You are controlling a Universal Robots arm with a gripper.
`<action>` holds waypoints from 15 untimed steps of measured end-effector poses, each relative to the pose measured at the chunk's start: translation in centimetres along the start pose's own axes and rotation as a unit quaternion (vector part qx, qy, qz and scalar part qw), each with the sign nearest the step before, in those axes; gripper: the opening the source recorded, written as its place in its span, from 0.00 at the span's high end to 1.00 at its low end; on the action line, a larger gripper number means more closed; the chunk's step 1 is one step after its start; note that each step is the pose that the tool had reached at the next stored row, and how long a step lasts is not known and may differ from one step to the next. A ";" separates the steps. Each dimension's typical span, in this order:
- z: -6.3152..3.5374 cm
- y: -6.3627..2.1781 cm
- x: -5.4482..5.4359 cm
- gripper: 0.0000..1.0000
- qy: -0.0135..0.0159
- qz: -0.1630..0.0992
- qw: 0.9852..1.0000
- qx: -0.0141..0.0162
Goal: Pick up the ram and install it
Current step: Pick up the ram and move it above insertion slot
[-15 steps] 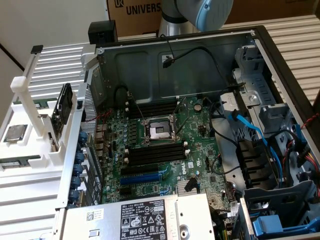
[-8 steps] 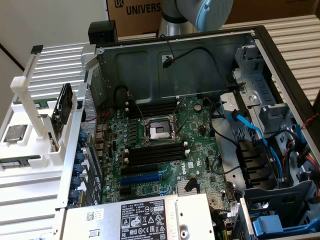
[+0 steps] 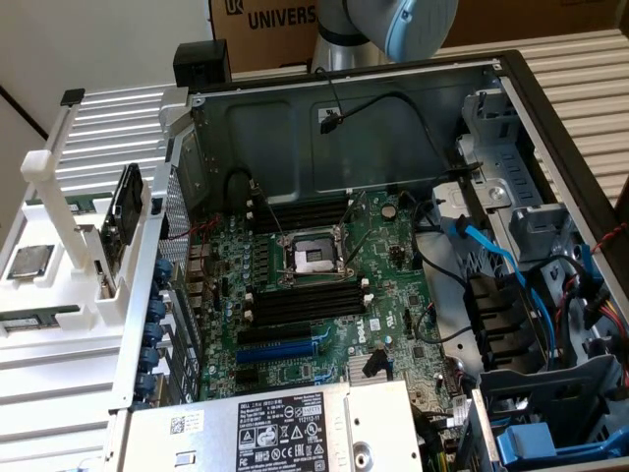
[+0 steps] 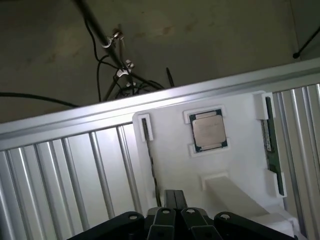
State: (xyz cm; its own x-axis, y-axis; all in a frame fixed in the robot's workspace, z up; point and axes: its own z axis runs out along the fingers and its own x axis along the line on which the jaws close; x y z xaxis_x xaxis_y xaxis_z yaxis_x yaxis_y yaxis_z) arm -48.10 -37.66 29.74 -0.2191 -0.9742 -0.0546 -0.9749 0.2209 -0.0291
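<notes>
The ram (image 3: 123,211) is a dark stick with black chips. It stands on its long edge in a holder on the white fixture (image 3: 84,344), at the exterior view's left beside the open computer case. In the wrist view the ram (image 4: 149,155) shows edge-on as a thin dark line, and its near end runs under my gripper (image 4: 175,194). The gripper hangs above the fixture with its two black fingers pressed together, shut on nothing. On the motherboard, black memory slots (image 3: 305,300) with white end clips lie below the CPU socket (image 3: 313,258).
A loose CPU (image 4: 209,130) rests in a pocket of the fixture. A green stick (image 4: 270,145) stands on its long edge beside it. A tall white post (image 3: 64,197) rises from the fixture near the ram. Cables (image 3: 491,246) and drive cages crowd the case's right side. A power supply (image 3: 285,428) sits at the front.
</notes>
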 end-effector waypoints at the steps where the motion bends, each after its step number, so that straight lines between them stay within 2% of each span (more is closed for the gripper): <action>1: 0.19 0.01 0.1 0.89 -0.001 -0.002 1.000 0.000; 8: 1.42 -0.02 1.0 0.89 -0.005 -0.012 1.000 -0.002; 11: 2.46 -0.22 2.2 0.89 -0.010 -0.016 1.000 -0.003; 13: 2.84 -0.26 2.4 0.89 -0.011 -0.017 1.000 -0.003; 15: 3.75 -0.29 2.5 0.89 -0.011 -0.019 1.000 -0.003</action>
State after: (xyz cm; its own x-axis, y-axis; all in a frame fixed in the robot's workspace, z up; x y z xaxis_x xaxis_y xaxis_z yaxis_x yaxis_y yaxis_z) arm -48.22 -40.00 25.87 -0.1811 -0.9806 -0.0748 -0.9827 0.1834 -0.0250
